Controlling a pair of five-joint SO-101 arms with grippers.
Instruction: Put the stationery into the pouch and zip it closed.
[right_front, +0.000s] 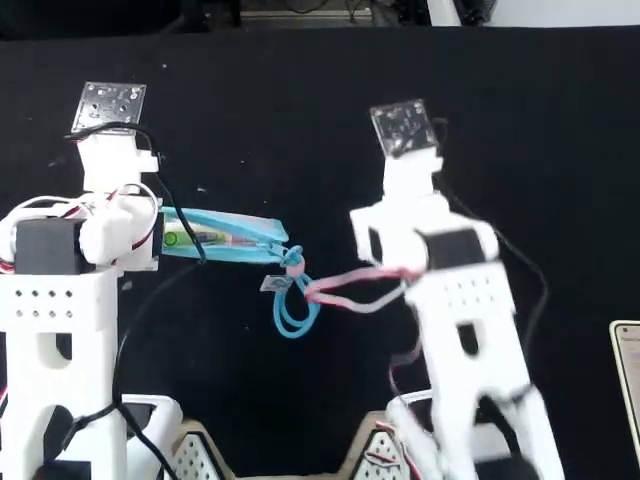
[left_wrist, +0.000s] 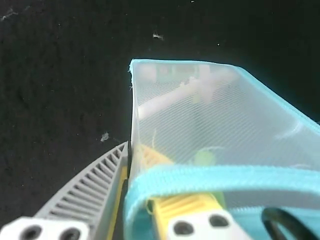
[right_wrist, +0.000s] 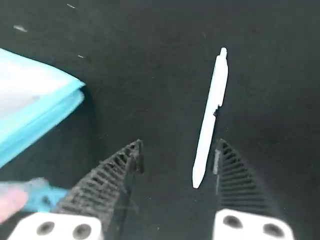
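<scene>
We see left gripper (left_wrist: 132, 148) pinching teal mesh pouch (left_wrist: 210, 125) wall, contents blurred; right gripper (right_wrist: 177, 149) spread, astride white pen (right_wrist: 211, 116).

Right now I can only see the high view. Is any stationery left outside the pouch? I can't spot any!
Observer: Yes. The right wrist view shows a white pen lying on the black table, apart from the pouch.
Operator: Are the right arm's jaws ready to grab it?
Observer: They stand open, with the lower end of the pen between them, closer to one jaw.
Operator: Is anybody holding the pouch?
Observer: Yes. In the left wrist view, the left arm's jaws are closed on one edge of it.
</scene>
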